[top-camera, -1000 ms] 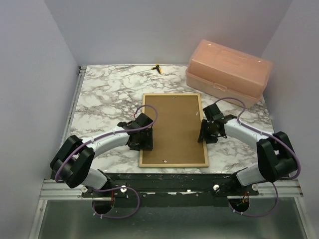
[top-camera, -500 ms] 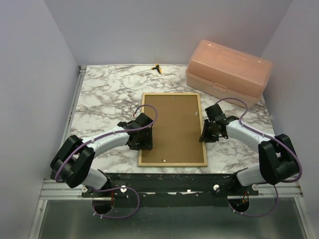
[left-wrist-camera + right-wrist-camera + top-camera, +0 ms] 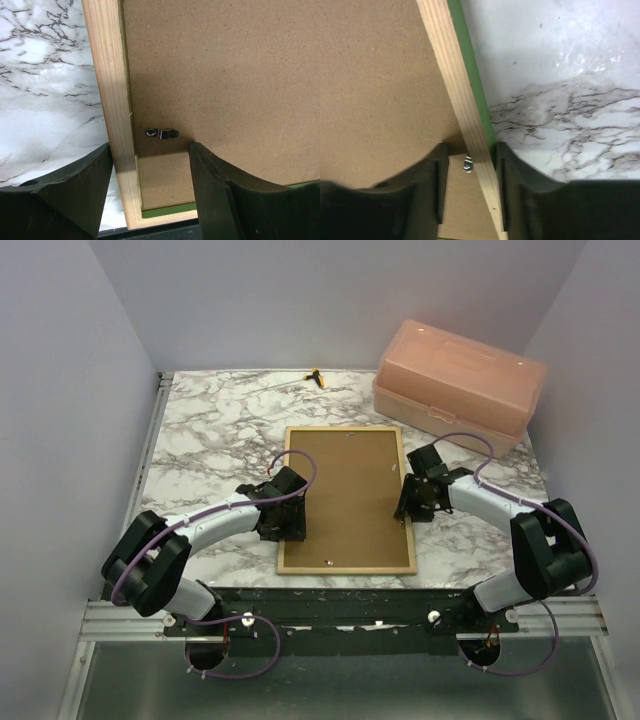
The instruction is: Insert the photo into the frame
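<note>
Both my left fingers (image 3: 75, 192) and right fingers (image 3: 522, 192) stand apart astride opposite rails of the frame (image 3: 347, 568), face-down on the tabletop (image 3: 220, 430), backing board (image 3: 345, 495) seated, photo unseen; I judge the clips (image 3: 162, 133) are in hand, needing precise sideways nudges.

Right tool (image 3: 411, 502) — slightly leftward now

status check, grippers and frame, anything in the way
Left gripper open, straddling left rail of frame. Right gripper open astride right rail. Backing panel seated in frame, photo not in view. Pink box apart, far right.
</note>
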Tool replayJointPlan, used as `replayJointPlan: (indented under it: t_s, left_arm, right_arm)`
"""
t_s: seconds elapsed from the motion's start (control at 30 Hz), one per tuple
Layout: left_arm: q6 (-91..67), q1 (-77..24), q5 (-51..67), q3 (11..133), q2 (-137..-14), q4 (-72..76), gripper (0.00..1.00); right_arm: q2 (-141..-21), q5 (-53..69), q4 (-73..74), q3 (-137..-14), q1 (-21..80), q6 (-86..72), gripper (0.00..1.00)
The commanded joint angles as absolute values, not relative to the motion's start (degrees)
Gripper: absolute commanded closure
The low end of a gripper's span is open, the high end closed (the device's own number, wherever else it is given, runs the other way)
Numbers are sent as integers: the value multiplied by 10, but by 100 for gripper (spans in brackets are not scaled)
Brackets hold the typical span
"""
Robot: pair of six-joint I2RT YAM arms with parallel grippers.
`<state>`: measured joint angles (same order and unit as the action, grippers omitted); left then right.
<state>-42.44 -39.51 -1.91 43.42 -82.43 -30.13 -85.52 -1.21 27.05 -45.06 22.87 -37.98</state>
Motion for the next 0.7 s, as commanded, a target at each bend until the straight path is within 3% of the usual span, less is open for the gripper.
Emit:
replayJointPlan:
  t_s: [0.0,0.2,0.43,0.67]
  left_arm:
    - [-418,-398,-38,411,-859,-298,39]
    - [-418,-399,-37,411,-859,-300,39]
    - [-417,-398,-38,412,-863,-299,39]
    - [-418,-399,-36,414,-872,-297,38]
  right_arm:
    - [-882,-46,290,-445,230,-388,66]
    - [-881,-37,323,-463,231,-370,66]
    - [-893,-40,361,-485,243,-357,55]
    - [-945,-86,400,-504,278,-370,57]
